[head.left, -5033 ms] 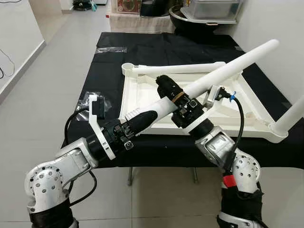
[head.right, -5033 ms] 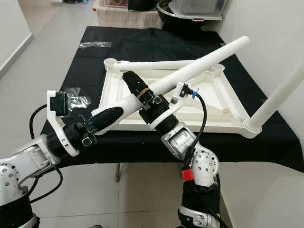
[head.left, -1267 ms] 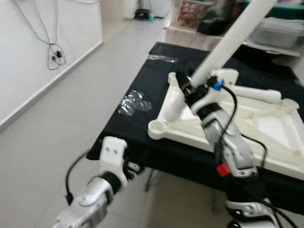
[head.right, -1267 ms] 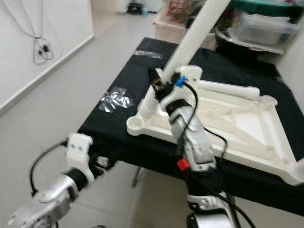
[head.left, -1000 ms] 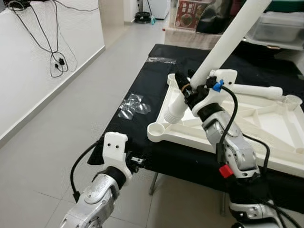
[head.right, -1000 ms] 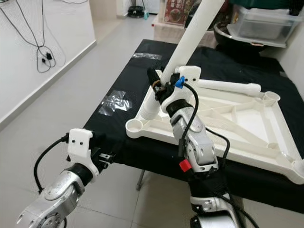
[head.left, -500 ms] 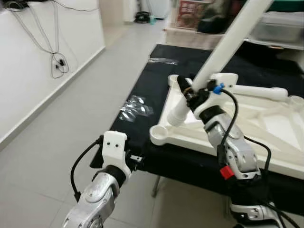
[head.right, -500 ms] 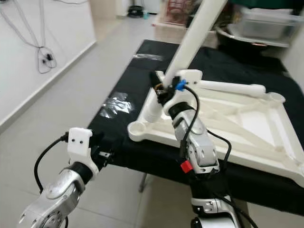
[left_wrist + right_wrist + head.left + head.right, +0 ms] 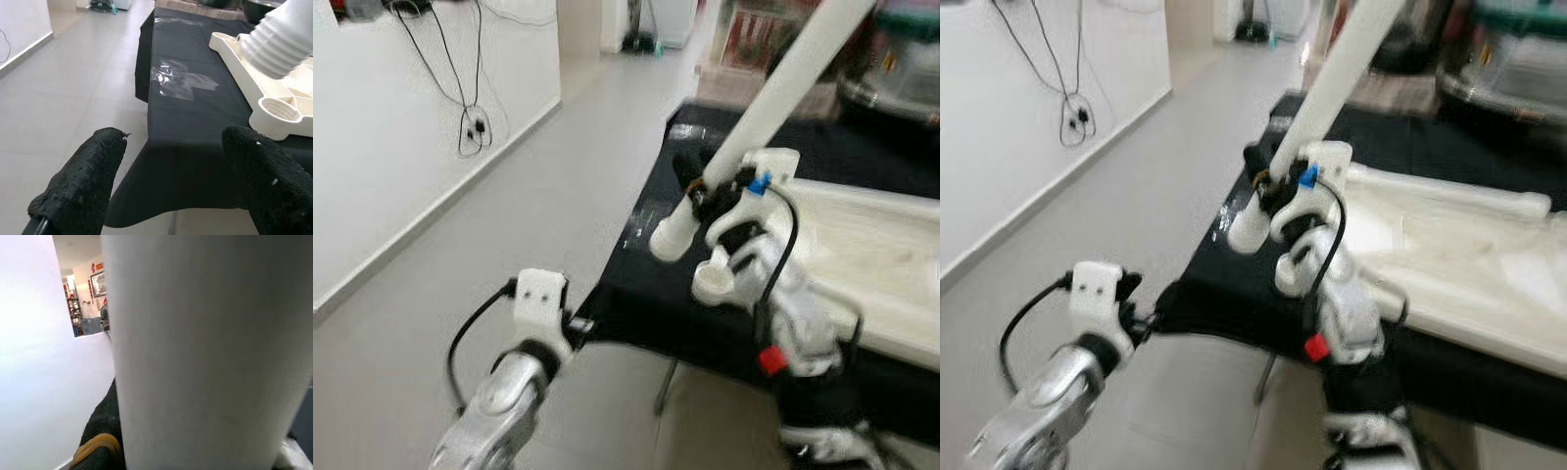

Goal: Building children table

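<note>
White plastic is what the work turns on: a long white plastic table leg (image 9: 773, 98) is carried steeply tilted in the right gripper (image 9: 697, 188), whose black fingers are clamped round it a little above its ribbed, threaded lower end (image 9: 274, 49). That end is held in the air just above and beside the round corner socket (image 9: 277, 107) of the upturned white plastic tabletop (image 9: 862, 245), which lies on the black-clothed table (image 9: 195, 127); no contact between leg and socket is seen. A second white leg (image 9: 1449, 194) lies across the tabletop. The left gripper (image 9: 171, 181) is held low off the table's near edge, its two padded fingers spread wide apart and empty. A crumpled clear plastic wrapper (image 9: 183, 81) lies on the cloth beyond the socket.

The step in hand is judged to be seating the leg in that corner socket. For it to be done well, the leg should be brought nearer upright and its ribbed end centred over the socket before being lowered, so that the threads are not crossed. The tabletop's rim could usefully be steadied by the free left gripper.
</note>
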